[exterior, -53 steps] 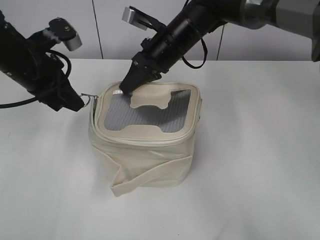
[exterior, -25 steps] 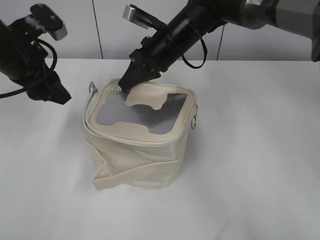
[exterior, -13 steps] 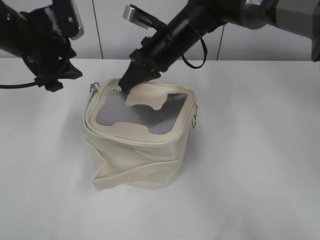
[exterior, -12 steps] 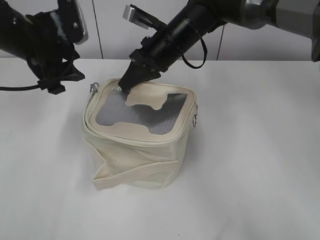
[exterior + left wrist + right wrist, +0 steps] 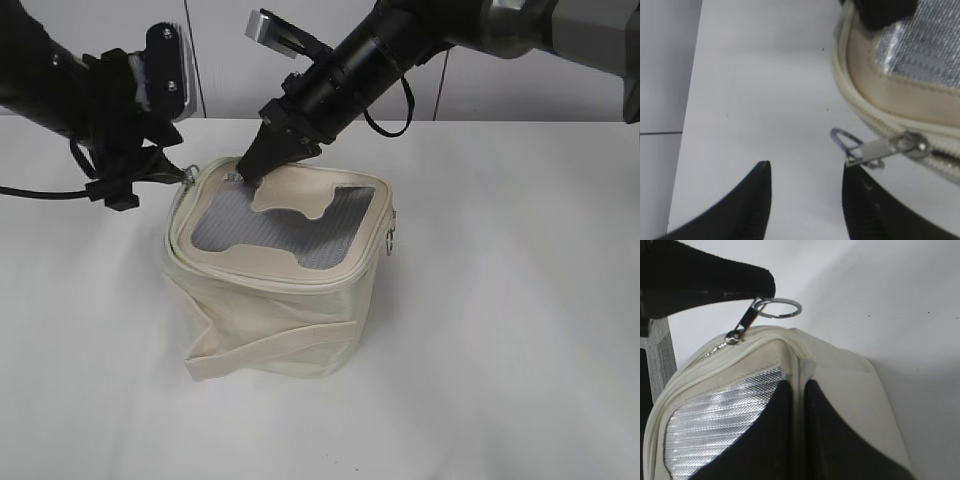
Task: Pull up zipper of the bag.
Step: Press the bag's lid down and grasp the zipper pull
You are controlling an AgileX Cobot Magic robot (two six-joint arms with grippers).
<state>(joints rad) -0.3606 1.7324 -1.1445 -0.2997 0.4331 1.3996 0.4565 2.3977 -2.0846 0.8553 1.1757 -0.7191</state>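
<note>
The cream bag (image 5: pixel 280 310) stands mid-table, its grey ribbed lid (image 5: pixel 285 225) facing up. The zipper (image 5: pixel 875 112) track circles the lid rim. One silver slider with a ring pull (image 5: pixel 844 140) sits at the bag's far left corner (image 5: pixel 185 173). A second ring pull (image 5: pixel 388 240) hangs at the right side. My left gripper (image 5: pixel 807 170) is open beside the first pull, its right finger tip just under the pull's tab; nothing is between the jaws. My right gripper (image 5: pixel 799 386) is shut on the lid's cream rim at the far corner (image 5: pixel 246 172).
The white table (image 5: pixel 500 350) lies all round the bag. A flat cream strap (image 5: pixel 270 345) wraps the bag's front. A grey panelled wall (image 5: pixel 220 60) runs behind the table. The left arm's cable (image 5: pixel 40 192) trails off to the left.
The left gripper let go of the ring pull and lifted away, and the bag settled leftward. It has now come back down and right, open, beside the pull. The right gripper kept its hold.
</note>
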